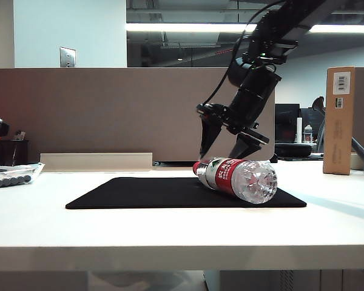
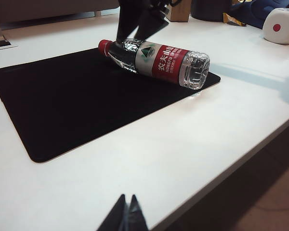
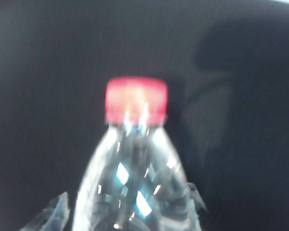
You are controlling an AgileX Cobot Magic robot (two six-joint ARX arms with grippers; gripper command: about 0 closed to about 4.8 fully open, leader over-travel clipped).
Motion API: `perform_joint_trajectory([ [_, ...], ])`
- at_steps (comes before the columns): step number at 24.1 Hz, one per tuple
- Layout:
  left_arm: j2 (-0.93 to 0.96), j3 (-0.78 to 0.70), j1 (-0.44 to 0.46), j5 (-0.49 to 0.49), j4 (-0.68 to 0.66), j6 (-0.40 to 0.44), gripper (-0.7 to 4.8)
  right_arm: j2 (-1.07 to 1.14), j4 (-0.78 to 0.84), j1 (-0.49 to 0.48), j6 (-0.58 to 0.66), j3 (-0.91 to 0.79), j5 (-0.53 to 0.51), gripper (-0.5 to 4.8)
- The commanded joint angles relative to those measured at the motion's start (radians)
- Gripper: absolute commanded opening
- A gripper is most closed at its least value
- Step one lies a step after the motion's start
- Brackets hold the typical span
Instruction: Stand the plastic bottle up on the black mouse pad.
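Because the plastic bottle [image 1: 238,177] lies flat on the black mouse pad [image 1: 145,193], right gripper [image 1: 227,145] straddles its neck, fingers spread; left gripper [image 2: 125,216] parked off-pad, fingers closed.

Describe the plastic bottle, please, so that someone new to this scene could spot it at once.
Find the black mouse pad on the white table; the plastic bottle lies on its side at the pad's right end, under the right gripper. It alone is clear and ribbed, with a red cap and a red-and-white label.
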Motion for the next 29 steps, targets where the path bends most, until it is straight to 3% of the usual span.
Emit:
perform_joint_trajectory([
  [1, 0.0, 0.003, 0.001, 0.003, -0.009, 0.0, 0.01, -0.009, -0.05, 0.017, -0.03, 0.006, 0.078, 3.15],
  [7, 0.0, 0.003, 0.001, 0.003, -0.009, 0.0, 0.01, -0.009, -0.181, 0.043, -0.05, 0.006, 0.224, 3.01],
  [10, 0.0, 0.003, 0.001, 0.003, -0.009, 0.0, 0.01, -0.009, -0.239, 0.047, -0.054, 0.006, 0.241, 3.31],
  [13, 0.0, 0.003, 0.001, 0.003, -0.009, 0.0, 0.01, -0.009, -0.262, 0.047, -0.054, 0.006, 0.243, 4.23],
  [16, 0.0, 0.003, 0.001, 0.003, -0.009, 0.0, 0.01, -0.009, -0.266, 0.047, -0.054, 0.006, 0.25, 4.16],
  [18, 0.0, 0.003, 0.001, 0.003, -0.009, 0.0, 0.01, -0.006, -0.254, 0.047, -0.054, 0.006, 0.25, 3.56],
  [22, 0.0, 0.003, 0.001, 0.003, -0.009, 0.0, 0.01, 0.029, -0.268, 0.047, -0.054, 0.006, 0.25, 3.37],
  [24, 0.0, 0.003, 0.001, 0.003, -0.009, 0.0, 0.01, 0.039, -0.284, 0.047, -0.053, 0.006, 0.25, 2.01],
  [25, 0.0, 0.003, 0.001, 0.003, -0.009, 0.0, 0.01, 0.04, -0.28, 0.048, -0.054, 0.006, 0.249, 0.96],
  [27, 0.0, 0.003, 0.001, 0.003, -0.009, 0.0, 0.01, 0.038, -0.281, 0.048, -0.054, 0.008, 0.249, -0.03],
  [29, 0.0, 0.003, 0.001, 0.003, -0.009, 0.0, 0.01, 0.038, -0.288, 0.047, -0.054, 0.02, 0.249, -0.05],
])
